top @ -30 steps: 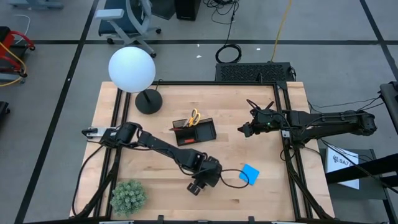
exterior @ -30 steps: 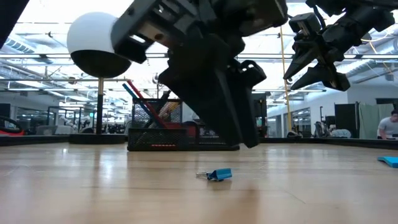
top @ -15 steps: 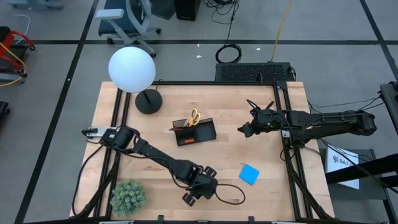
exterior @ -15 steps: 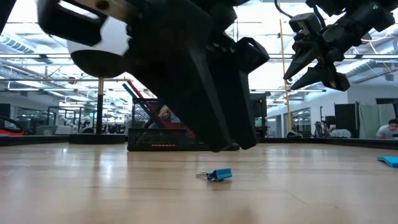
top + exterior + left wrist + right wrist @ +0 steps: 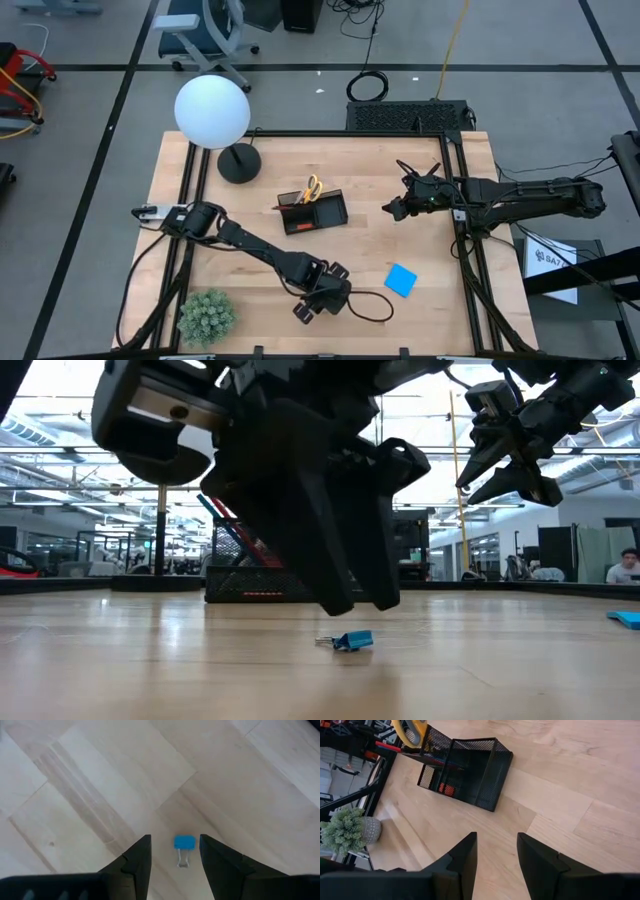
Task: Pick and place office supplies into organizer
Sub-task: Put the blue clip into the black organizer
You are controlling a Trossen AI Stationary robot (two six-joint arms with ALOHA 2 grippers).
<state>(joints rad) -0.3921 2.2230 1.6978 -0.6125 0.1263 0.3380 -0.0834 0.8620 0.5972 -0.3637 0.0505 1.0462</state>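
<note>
A small blue binder clip (image 5: 184, 842) lies flat on the wooden table, its wire handles toward the left; it also shows in the low view (image 5: 352, 641). My left gripper (image 5: 174, 851) is open and hangs just above the clip, one finger on either side, touching nothing; it stands near the table's front edge in the high view (image 5: 318, 298) and hides the clip there. The black mesh organizer (image 5: 312, 210) holds yellow-handled scissors (image 5: 412, 730), pens and a red-orange piece (image 5: 445, 787). A blue note pad (image 5: 401, 280) lies flat at the right. My right gripper (image 5: 395, 208) waits open, raised right of the organizer.
A white globe lamp (image 5: 212, 112) on a round black base (image 5: 238, 163) stands at the far left. A green plant (image 5: 207, 315) sits at the near left corner. A black cable (image 5: 372, 306) loops from my left gripper across the table near the note pad.
My left gripper has gone toward the table's near edge and a little left, away from the note pad, has turned about, and has come down a little over the binder clip. The clip has stayed where it was.
</note>
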